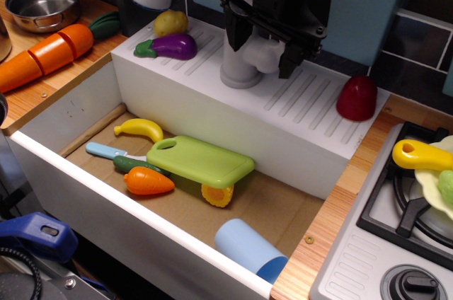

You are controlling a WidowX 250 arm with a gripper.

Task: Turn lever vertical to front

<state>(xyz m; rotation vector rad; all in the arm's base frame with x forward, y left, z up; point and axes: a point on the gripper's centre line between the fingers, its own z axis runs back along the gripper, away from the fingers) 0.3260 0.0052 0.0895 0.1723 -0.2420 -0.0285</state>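
Note:
The grey toy tap (239,66) stands on the white ribbed ledge (311,105) behind the sink. Its light-grey lever (267,56) juts out from the hub toward the front right, rounded and short in this view. My black gripper (263,49) comes down from above. One finger (237,31) is on the lever's left and the other (291,59) on its right, and both stand open around the grey piece. The tap's upper part is hidden behind the gripper body.
On the ledge lie a purple aubergine (173,46), a yellow fruit (170,22) and a red pepper (356,97). The sink holds a green cutting board (202,160), a banana (139,129), a carrot (147,181) and a blue cup (248,250). The stove (403,208) is at the right, a pot (42,3) at the back left.

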